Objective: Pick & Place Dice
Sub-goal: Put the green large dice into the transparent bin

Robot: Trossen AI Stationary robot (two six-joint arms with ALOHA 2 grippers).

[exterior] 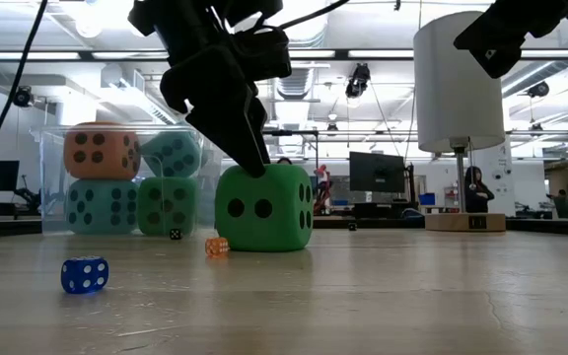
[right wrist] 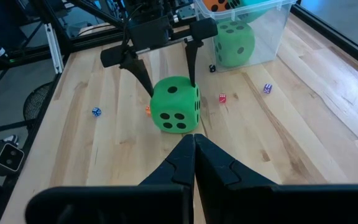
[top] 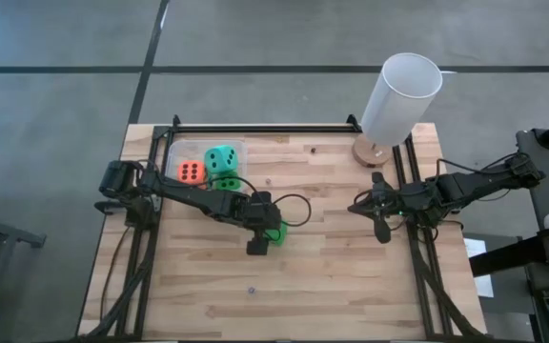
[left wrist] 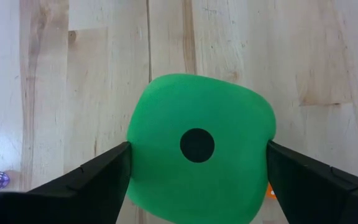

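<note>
Nearest the low camera we see a tiny blue die on the wooden table, then a tiny orange one just beside the big green die.

Green die sits on the table mid-board, one-pip face up in the left wrist view. Left gripper is over it from above, fingers straddling it on both sides, spread wide. They look just at its sides; we can't tell whether they actually press it. Die rests on the wood, not lifted.

Right gripper waits near the right rail, clenched on nothing, pointing toward the green die.

Behind, at the back left of the table: clear tub with an orange die and a teal die on top; low view shows another teal and a green one underneath. More tiny dice lie scattered near the tub.

Back right: tall white cylinder on a wooden base. A person shows in the room beyond.
</note>
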